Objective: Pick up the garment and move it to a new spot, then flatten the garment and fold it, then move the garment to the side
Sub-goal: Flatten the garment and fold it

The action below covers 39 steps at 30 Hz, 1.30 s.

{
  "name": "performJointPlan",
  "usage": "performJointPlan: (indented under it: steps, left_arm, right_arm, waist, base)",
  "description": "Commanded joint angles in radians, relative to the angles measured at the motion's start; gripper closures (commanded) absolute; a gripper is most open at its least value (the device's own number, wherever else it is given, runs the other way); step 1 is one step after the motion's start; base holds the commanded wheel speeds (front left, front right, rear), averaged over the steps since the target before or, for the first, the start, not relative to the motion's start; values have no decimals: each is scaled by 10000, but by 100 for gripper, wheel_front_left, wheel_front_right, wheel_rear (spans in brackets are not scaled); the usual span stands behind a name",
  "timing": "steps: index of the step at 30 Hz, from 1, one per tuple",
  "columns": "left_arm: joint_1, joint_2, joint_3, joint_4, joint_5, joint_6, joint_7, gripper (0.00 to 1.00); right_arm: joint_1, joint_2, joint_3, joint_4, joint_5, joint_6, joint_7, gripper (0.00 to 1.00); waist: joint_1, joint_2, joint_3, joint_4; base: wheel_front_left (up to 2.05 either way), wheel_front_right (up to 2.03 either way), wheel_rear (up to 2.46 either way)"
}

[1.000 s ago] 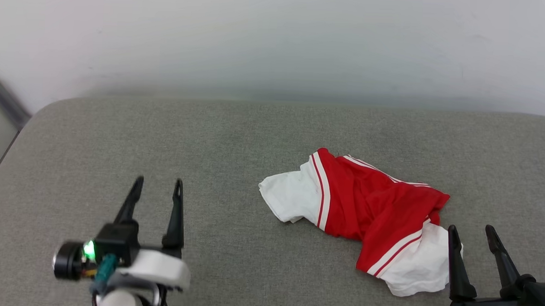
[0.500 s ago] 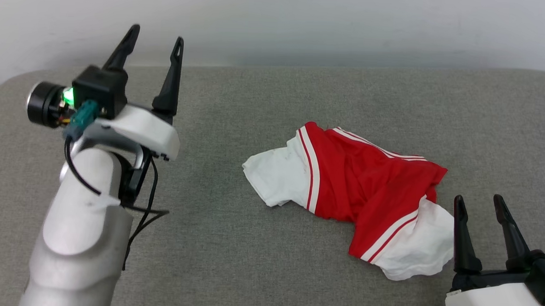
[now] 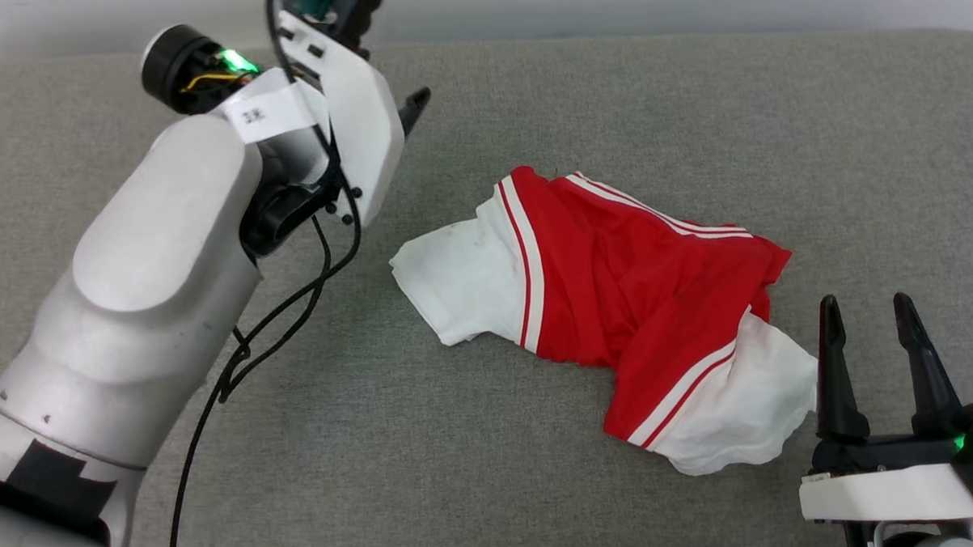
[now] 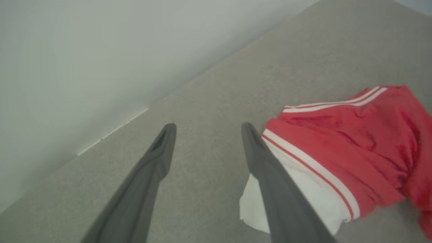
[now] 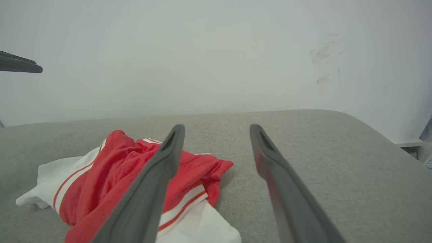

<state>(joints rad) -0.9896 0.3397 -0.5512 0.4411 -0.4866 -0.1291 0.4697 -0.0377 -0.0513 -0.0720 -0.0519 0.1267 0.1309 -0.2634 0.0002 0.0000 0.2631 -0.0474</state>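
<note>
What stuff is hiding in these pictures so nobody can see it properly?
Crumpled red fabric jersey with white sleeves: whether it bears any print, head view, folded over itself.
Its far side, left wrist view: cut off by the right edge.
Its middle, right wrist view: behind a dark finger of the right pincer.
Left pincer, head view: fingers mostly behind its own white wrist casing.

The red garment (image 3: pixel 615 286) with white sleeves and striped trim is lying crumpled on the grey table (image 3: pixel 528 469)
</note>
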Motion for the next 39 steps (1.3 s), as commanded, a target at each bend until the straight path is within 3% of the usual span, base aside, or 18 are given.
performJointPlan:
  steps: [1, 8, 10, 21, 23, 32, 39]
  left_arm:
    - [-301, 157, -370, -84, -394, 4, 545, 0]
    - [-1191, 1203, -2621, -296, -2882, 2, 3717, 0]
    - [-1258, 1358, -2979, -248, -3328, 2, 4142, 0]
    - [-610, 1686, -4875, 579, -4208, -1, 4796, 0]
    - [-506, 1666, -5097, 699, -4406, -2, 4655, 100]
    - [-856, 2152, -5295, 591, -4952, 0, 3252, 100]
    - [-460, 3064, -5351, 702, -5333, 0, 2926, 100]
  right_arm:
    - [-190, 21, 19, -59, 31, -3, -19, 0]
    - [-693, 22, 92, -123, 142, -3, -20, 0]
    - [-748, 22, 106, -111, 163, -3, -20, 0]
    - [-940, 18, 63, -56, 192, -3, -20, 0]
    - [-926, 22, 18, -47, 141, -3, -20, 0]
    - [-535, 22, -352, -108, -169, -3, -20, 0]
    - [-173, 20, -270, -36, -176, -3, -18, 0]
  waist:
    - [-2, 0, 298, -150]
    - [-2, 0, 1073, -543]
    - [-2, 0, 1198, -632]
    - [-2, 0, 1407, -826]
    - [-2, 0, 1342, -784]
    - [-2, 0, 495, -265]
    - [-2, 0, -35, 52]
  base:
    - [0, 0, 0]
    - [0, 0, 0]
    - [0, 0, 0]
    - [0, 0, 0]
    - [0, 0, 0]
    - [0, 0, 0]
    - [0, 0, 0]
